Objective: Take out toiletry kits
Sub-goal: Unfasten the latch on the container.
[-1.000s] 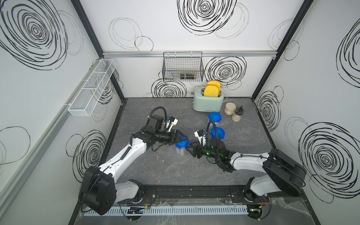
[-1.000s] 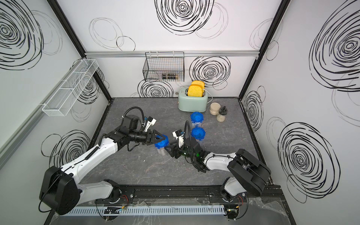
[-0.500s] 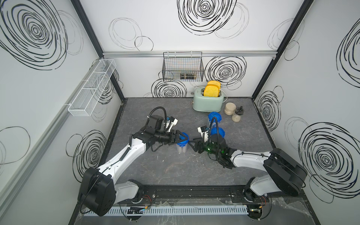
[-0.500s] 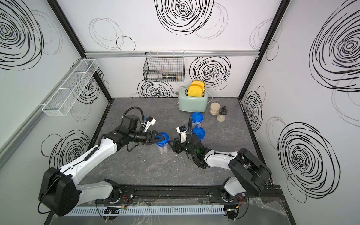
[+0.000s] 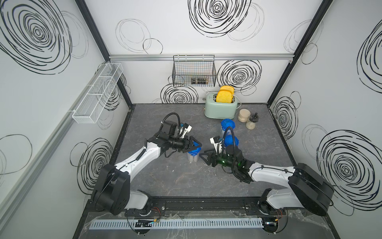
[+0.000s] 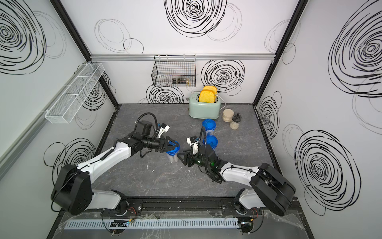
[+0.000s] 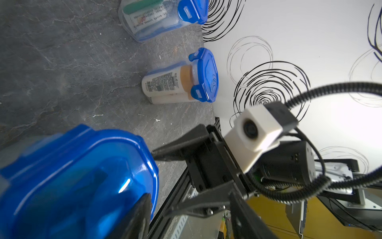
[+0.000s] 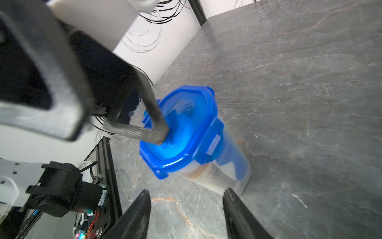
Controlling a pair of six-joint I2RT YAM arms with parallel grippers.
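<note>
In both top views the left claw (image 5: 194,143) is sitting over the lid (image 5: 195,150) of the near container (image 5: 193,159) mid-tabletop (image 5: 175,182). The container isn't budging from a second ago, while the right claw (image 5: 203,159) is staying low just beside it. Left wrist view: the lid is filling the corner with one finger (image 7: 134,217) at its rim, so I can't tell if that claw is actually clamping. A kit (image 7: 163,82) (cream bottles, tan caps) is sitting inside another closed container behind. Right wrist view: the right claw is hanging spread and empty, and a left finger is lying across the lid. Guessing it's lining up to brace the body, so nothing's coming out yet.
</note>
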